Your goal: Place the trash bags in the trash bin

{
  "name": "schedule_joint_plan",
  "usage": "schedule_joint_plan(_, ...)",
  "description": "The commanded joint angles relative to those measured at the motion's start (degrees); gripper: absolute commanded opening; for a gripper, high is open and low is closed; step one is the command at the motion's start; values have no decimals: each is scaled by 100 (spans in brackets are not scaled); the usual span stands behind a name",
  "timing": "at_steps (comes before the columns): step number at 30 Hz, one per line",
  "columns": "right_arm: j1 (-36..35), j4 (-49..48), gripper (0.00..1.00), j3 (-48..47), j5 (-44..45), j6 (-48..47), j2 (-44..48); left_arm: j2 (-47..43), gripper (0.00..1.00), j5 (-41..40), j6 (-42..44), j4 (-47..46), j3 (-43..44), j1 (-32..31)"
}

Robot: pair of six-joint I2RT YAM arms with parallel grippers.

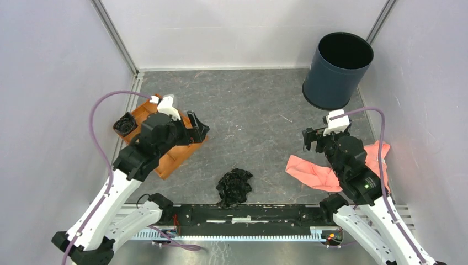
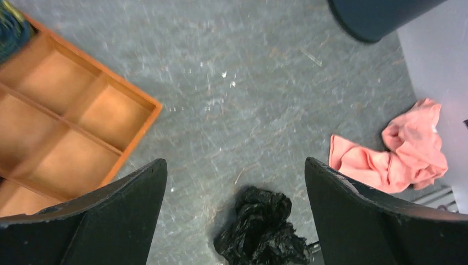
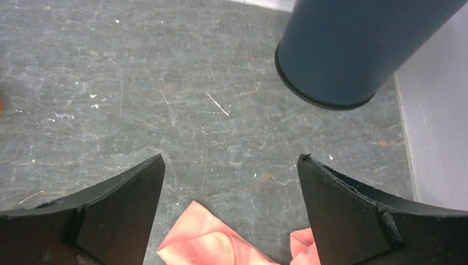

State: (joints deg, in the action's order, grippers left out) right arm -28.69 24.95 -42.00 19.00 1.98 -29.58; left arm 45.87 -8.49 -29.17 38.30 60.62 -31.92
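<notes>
- left fingers (image 2: 127, 210) spread wide, empty, over tray (image 2: 66, 110) edge
- right fingers (image 3: 121, 210) spread wide, empty, near cloth (image 3: 204, 243)
- bag (image 1: 234, 186) on tabletop (image 1: 248, 110); bin (image 1: 331, 83) upright, far right

The scuffed grey table (image 1: 248, 110) is carrying everything before me. An orange compartment tray (image 1: 175, 159) is lying at the left, with a small black wad (image 1: 125, 123) at its left corner (in or beside it, I cannot tell). A crumpled black trash bag (image 1: 234, 186) is resting near the near edge, a pink cloth (image 1: 309, 172) is sprawling at the right, and the navy trash bin (image 1: 331, 83) is standing upright far right.
</notes>
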Motion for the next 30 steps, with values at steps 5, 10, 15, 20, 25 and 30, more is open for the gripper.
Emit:
schedule_joint_plan(5, 393, -570, 98, 481, -527, 494, -245, -219, 100, 1911, -946, -1259, -1703, 551)
schedule_joint_plan(10, 506, -1337, 98, 868, -2144, 916, -752, -398, 100, 2355, -1552, -1885, -2802, 439)
schedule_joint_plan(15, -193, -2472, 98, 1245, -3792, 1526, -1762, -727, 100, 2287, -2185, -2338, -3712, -52)
schedule_joint_plan(20, -1489, -3234, 98, 1470, -4182, 1828, -2369, -954, 99, 2208, -2874, -3068, -4508, -639)
schedule_joint_plan(25, -2885, -3494, 98, 1473, -3923, 1874, -3060, -673, 88, 1861, -3331, -3608, -4846, -1449)
schedule_joint_plan(30, -3801, -3544, 88, 1469, -3105, 1980, -3595, -7, 67, 1409, -3421, -4016, -4741, -2139)
